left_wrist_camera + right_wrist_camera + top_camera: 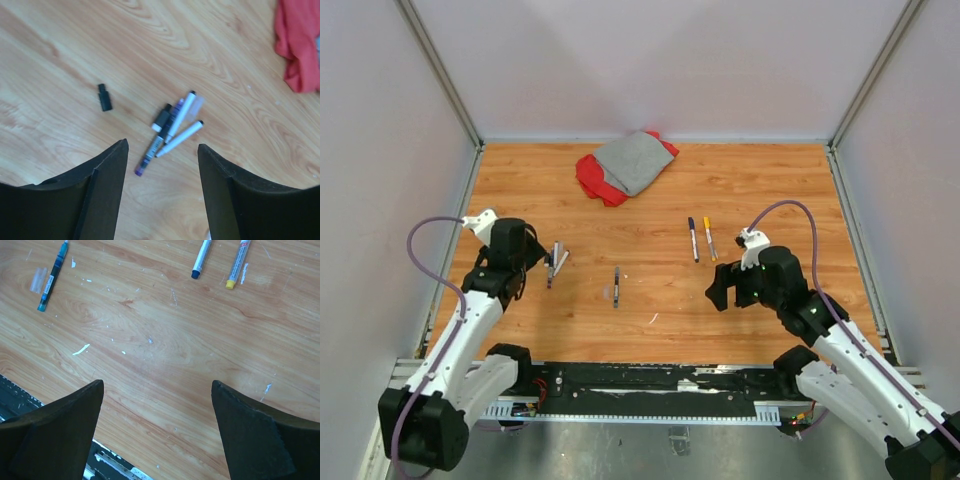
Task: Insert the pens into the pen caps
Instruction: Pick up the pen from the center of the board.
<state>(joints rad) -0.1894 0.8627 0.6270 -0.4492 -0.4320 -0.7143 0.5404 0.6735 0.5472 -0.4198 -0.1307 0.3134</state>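
Three pens lie in a loose bundle on the wooden table, one with a purple end, and a short dark piece rests against them. A black pen cap lies apart to their left. My left gripper hovers open just short of this bundle, holding nothing. A teal pen lies beside a clear cap in the middle of the table. A dark-ended pen and a yellow-ended pen lie side by side farther back. My right gripper is open and empty over bare wood.
A red and grey cloth is bunched at the back of the table, its red edge showing in the left wrist view. Small white scraps dot the wood. The black rail runs along the near edge, and grey walls enclose the table.
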